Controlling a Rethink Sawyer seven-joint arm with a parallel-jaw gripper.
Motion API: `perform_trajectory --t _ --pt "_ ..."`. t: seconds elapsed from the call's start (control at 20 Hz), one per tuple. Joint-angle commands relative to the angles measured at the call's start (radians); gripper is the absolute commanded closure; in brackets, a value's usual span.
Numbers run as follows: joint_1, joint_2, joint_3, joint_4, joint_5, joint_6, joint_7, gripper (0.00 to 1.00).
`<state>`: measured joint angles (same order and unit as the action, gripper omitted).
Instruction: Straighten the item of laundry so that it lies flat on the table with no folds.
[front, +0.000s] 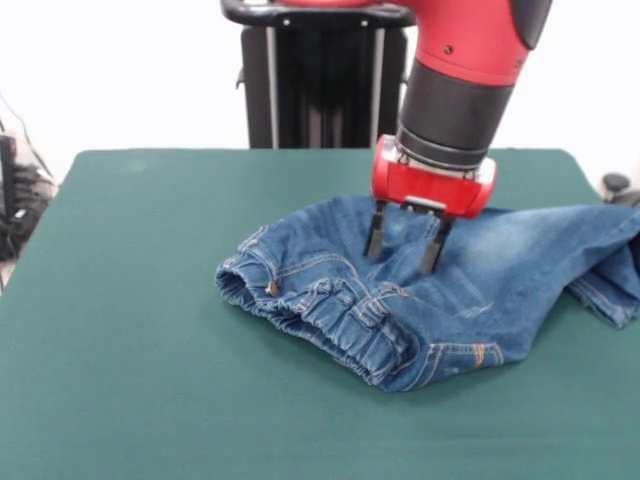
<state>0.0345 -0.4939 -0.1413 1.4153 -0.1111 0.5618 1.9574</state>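
A small pair of blue denim jeans (470, 290) lies rumpled on the dark green table (140, 330), right of centre. The elastic waistband (320, 310) faces the front left, and the legs run off toward the right edge, where one hem (605, 295) is folded over. My red and black gripper (405, 247) hangs straight down over the seat of the jeans. Its two dark fingers (376, 232) are spread apart, tips several centimetres above the cloth, with nothing between them.
A black stand (315, 85) rises behind the table's far edge. Cables and dark gear (15, 200) sit off the table's left side. A small dark object (615, 185) shows past the right corner.
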Motion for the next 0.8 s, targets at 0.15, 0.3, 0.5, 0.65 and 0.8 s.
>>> perform_trajectory --t 0.15,0.3,0.5,0.65,0.8 --pt "0.0 0.025 0.148 0.035 -0.074 -0.128 -0.016 0.0" --pt "0.002 0.067 0.144 0.008 -0.104 -0.19 0.002 0.0" --pt "0.024 0.124 0.114 -0.019 -0.137 -0.292 0.049 0.0" --pt "0.026 0.156 0.106 -0.033 -0.143 -0.334 0.064 0.0" --pt "0.034 0.174 0.093 -0.043 -0.145 -0.358 0.077 0.0"
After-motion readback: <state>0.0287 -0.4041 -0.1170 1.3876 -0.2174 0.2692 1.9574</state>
